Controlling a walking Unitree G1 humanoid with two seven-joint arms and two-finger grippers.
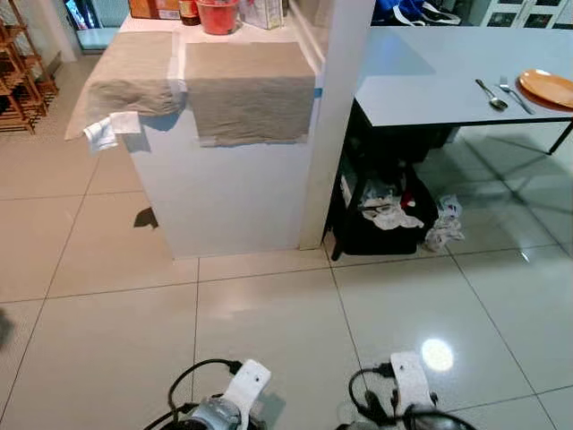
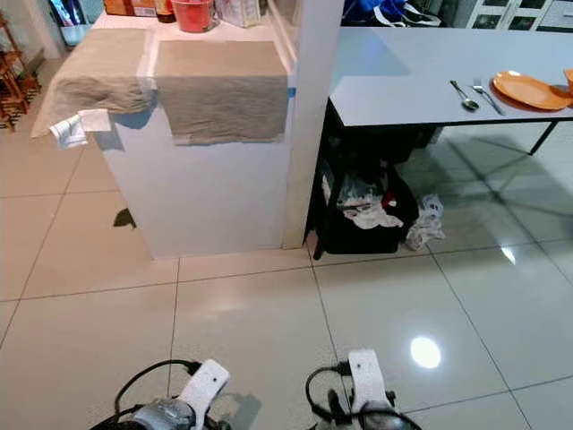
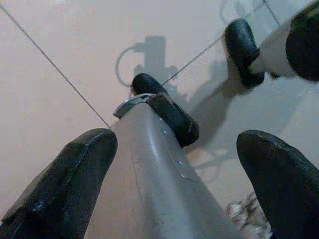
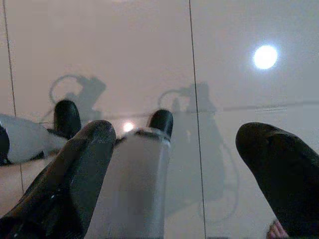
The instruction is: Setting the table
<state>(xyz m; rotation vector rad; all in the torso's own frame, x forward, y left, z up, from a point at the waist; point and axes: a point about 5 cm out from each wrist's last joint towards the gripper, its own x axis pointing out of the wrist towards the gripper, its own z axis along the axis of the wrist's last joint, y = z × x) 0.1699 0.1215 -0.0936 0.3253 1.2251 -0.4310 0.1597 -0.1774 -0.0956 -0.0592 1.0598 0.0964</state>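
table (image 1: 421, 81), grey and long, stands to the robot's right behind a white pillar (image 1: 336, 116); at its far right end an orange plate (image 1: 548, 87) lies with a fork (image 1: 514, 93) just beside it and a spoon (image 1: 491, 94) next to the fork. left of the pillar, a white counter (image 1: 224, 193) carries two beige cloths (image 1: 249, 90) hanging over its edge. under the table sits a dark bin (image 1: 385, 219) of rubbish. left gripper (image 3: 174, 184) and right gripper (image 4: 174, 174) hang low over the tiled floor (image 1: 269, 322), each with fingers spread wide and holding nothing.
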